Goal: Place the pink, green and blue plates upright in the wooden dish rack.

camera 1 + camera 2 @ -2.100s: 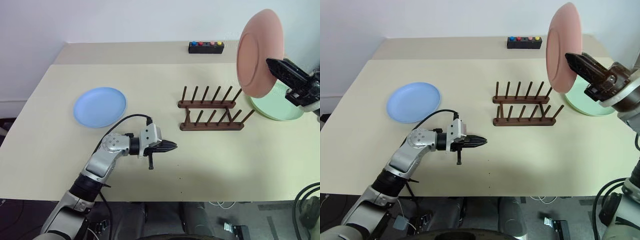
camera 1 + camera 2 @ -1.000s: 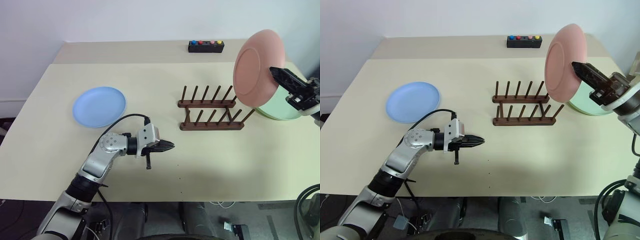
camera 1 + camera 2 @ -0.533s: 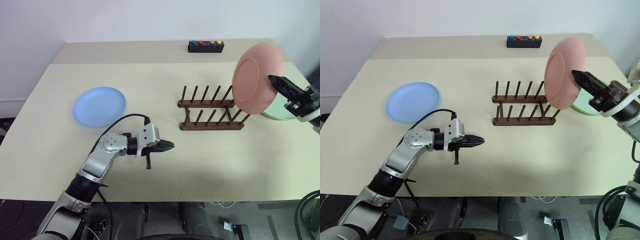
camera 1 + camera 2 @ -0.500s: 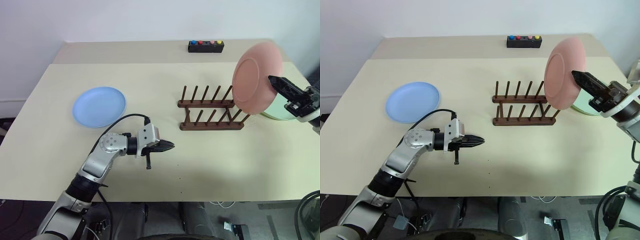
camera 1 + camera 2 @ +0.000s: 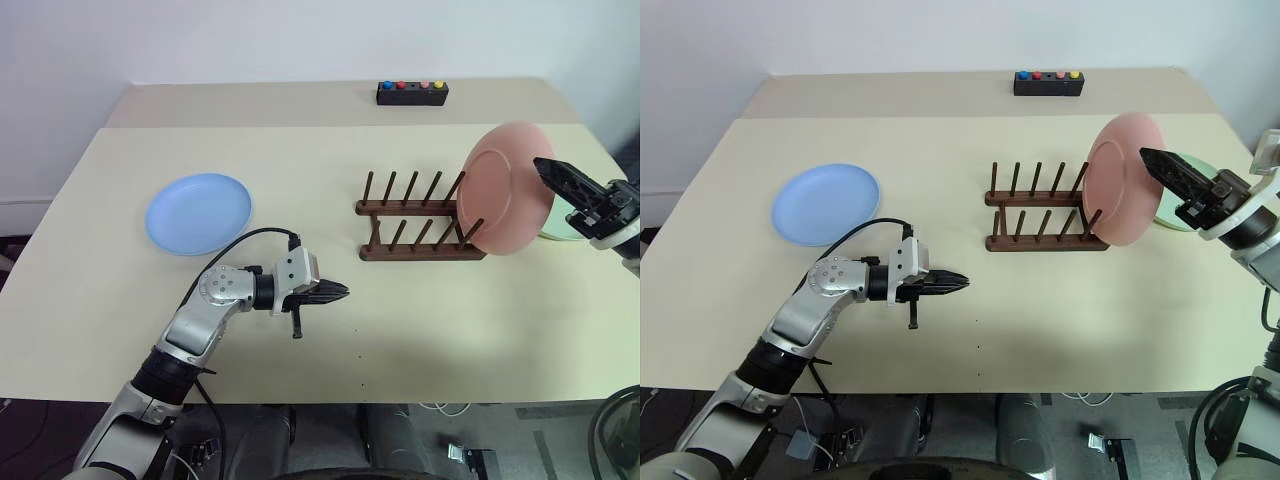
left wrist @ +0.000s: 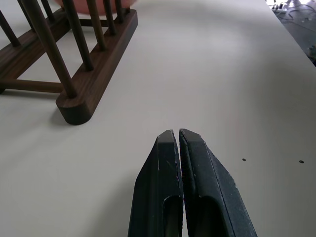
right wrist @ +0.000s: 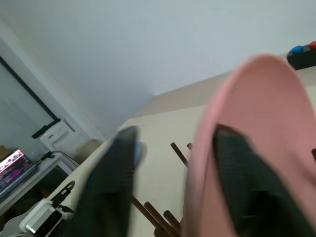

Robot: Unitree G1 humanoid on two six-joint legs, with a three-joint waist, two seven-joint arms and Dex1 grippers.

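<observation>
the right gripper [image 5: 1167, 170] is spreading its fingers wide around the pink plate [image 5: 1118, 193], which is standing in the end slot of the wooden dish rack [image 5: 1045, 211] just ahead of its tips. the release step is in hand; next it should be backing clear toward the green plate [image 5: 1181, 213] behind it. the left gripper [image 5: 338, 291] is sitting pressed closed, the blue plate [image 5: 199, 213] lying well off behind it

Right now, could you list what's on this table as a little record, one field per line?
salmon pink round plate: upright at the right end of the dark brown wooden peg rack
right gripper: open, astride the pink plate's rim
light blue round plate: flat, left of the rack
pale green plate: behind the pink one
left gripper: shut, empty
</observation>
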